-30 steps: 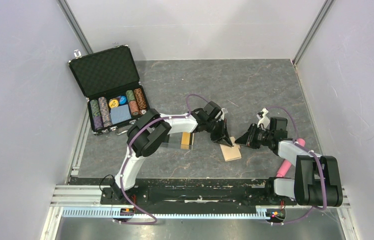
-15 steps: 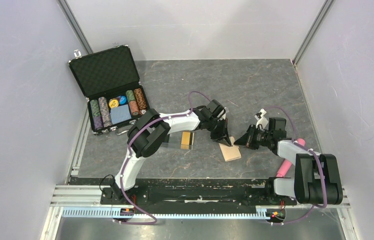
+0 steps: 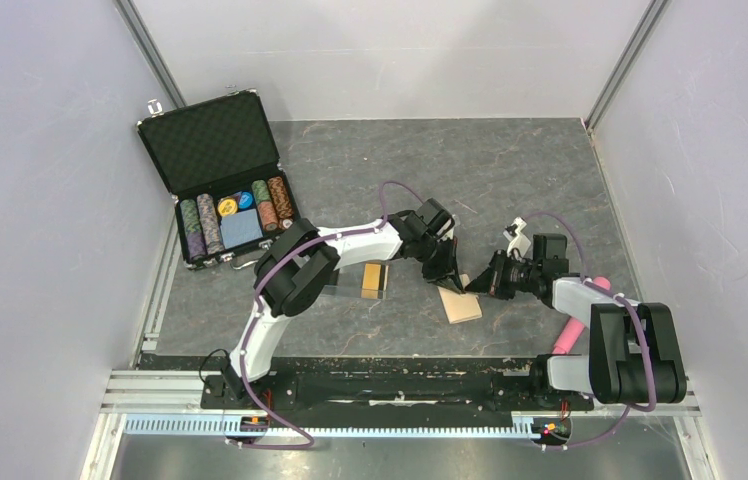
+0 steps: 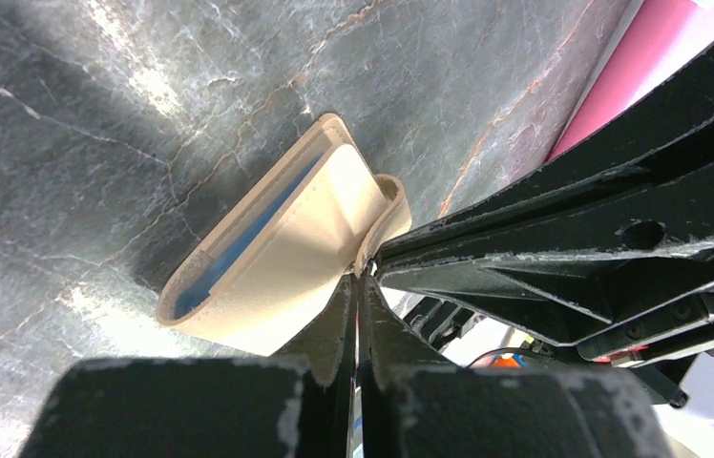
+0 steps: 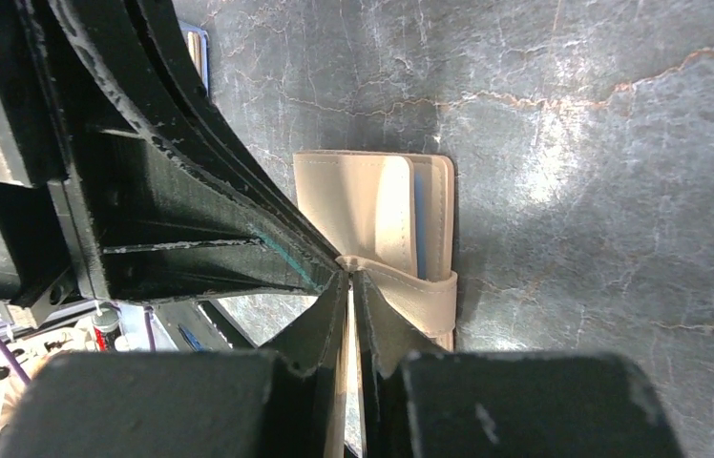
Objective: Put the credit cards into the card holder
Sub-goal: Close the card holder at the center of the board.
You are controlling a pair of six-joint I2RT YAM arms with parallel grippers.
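The card holder [image 3: 462, 303], tan with blue lining showing at its edge, lies folded mid-table [image 3: 510, 180], its snap tab curled loose. The right gripper [image 3: 480, 283] pinches that tab. The left gripper [image 3: 447, 277], fingers pressed together, touches the tab's tip. The gold credit card [image 3: 373, 278] lies apart, to the left.

From above, the left gripper [image 3: 450, 285] and right gripper [image 3: 473, 288] cover the far end of the card holder [image 3: 464, 306]. The black card [image 3: 387, 279] shows only as a thin strip beside the gold-orange card [image 3: 373, 278]. In the left wrist view the pink object [image 4: 659, 48] runs off the top edge.
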